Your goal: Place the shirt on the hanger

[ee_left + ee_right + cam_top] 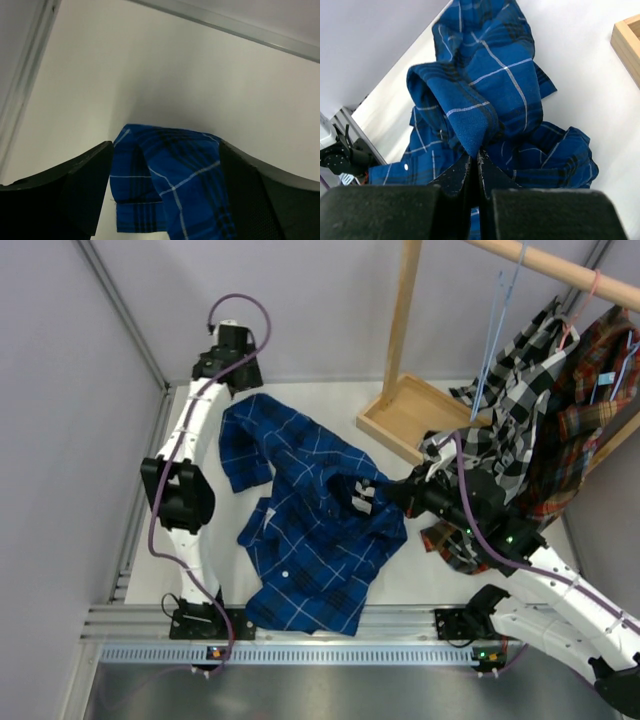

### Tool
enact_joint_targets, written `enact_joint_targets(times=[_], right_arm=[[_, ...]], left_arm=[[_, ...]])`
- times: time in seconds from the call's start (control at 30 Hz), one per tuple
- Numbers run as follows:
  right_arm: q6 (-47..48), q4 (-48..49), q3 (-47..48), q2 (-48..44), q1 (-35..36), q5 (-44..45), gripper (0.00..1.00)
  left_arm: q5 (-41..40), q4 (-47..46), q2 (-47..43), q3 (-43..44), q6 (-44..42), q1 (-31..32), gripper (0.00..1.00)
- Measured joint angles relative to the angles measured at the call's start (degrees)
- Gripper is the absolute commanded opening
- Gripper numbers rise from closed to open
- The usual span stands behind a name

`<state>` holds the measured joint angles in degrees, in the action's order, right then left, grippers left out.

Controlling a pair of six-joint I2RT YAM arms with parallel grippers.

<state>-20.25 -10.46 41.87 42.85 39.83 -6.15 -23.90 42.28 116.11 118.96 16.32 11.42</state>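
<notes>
The dark blue plaid shirt (315, 525) lies crumpled on the white table. My right gripper (392, 495) is shut on a raised fold of it near the collar, seen pinched between the jaws in the right wrist view (475, 152), where the shirt (485, 85) bunches up beyond. My left gripper (238, 375) is at the far left, open wide, and its fingers are in the air well above the shirt without gripping it. The light-blue wire hanger (497, 320) hangs from the wooden rod at the back right, apart from both grippers.
A wooden rack stands at the back right, with a tray base (410, 415) and a rod (560, 265). A black-and-white checked shirt (515, 400), a red-brown plaid shirt (590, 410) and a pink hanger (596, 285) hang there. A metal rail (330, 625) runs along the near edge.
</notes>
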Motion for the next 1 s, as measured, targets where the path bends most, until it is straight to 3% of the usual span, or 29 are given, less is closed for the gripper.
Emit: enact_joint_targets(times=[0.03, 0.13, 0.2, 0.27, 0.37, 0.43, 0.53, 0.6, 0.67, 0.83, 0.93, 1.0], right_arm=[[-0.5, 0.4, -0.2, 0.1, 0.0, 0.0, 0.0], [-1.7, 1.4, -0.2, 1.4, 0.0, 1.1, 0.0], [-2.8, 1.6, -0.1, 3.0, 0.0, 3.7, 0.0], [-3.5, 1.2, 0.3, 4.8, 0.0, 6.5, 0.0], [-4.2, 1.0, 2.6, 8.4, -0.3, 10.3, 0.0], [-4.3, 0.7, 5.0, 10.7, -0.5, 11.4, 0.0], [-4.2, 0.9, 8.4, 13.6, -0.6, 11.6, 0.0], [-4.2, 0.9, 9.6, 14.5, -0.6, 11.5, 0.0], [-3.9, 0.9, 10.3, 14.9, -0.6, 11.0, 0.0], [-3.7, 0.7, 11.7, 15.0, -0.6, 10.3, 0.0], [-3.3, 0.6, 11.9, 15.0, -0.6, 10.3, 0.0], [-3.3, 0.6, 11.9, 15.1, -0.6, 10.3, 0.0]], left_arm=[[2.3, 0.6, 0.0, 0.0, 1.5, -1.8, 0.98], [8.0, 2.9, -3.2, -3.6, 5.2, -6.7, 0.98], [8.3, 2.9, -8.0, -11.5, 6.5, -5.7, 0.98], [6.7, 1.4, -17.8, -20.1, 7.5, 2.3, 0.98], [5.3, -2.8, -33.8, -33.6, 9.5, 24.0, 0.88], [6.2, -7.8, -43.9, -40.8, 10.1, 36.6, 0.86], [4.7, -12.0, -54.5, -48.6, 10.0, 41.8, 0.83], [3.1, -14.0, -55.5, -50.2, 9.2, 41.7, 0.79], [1.0, -16.0, -52.7, -51.4, 8.6, 41.6, 0.69], [-1.8, -16.4, -41.9, -53.3, 7.6, 41.6, 0.67], [-3.2, -16.3, -39.4, -53.4, 8.2, 41.6, 0.56], [-4.5, -16.3, -38.9, -53.4, 8.8, 41.6, 0.53]])
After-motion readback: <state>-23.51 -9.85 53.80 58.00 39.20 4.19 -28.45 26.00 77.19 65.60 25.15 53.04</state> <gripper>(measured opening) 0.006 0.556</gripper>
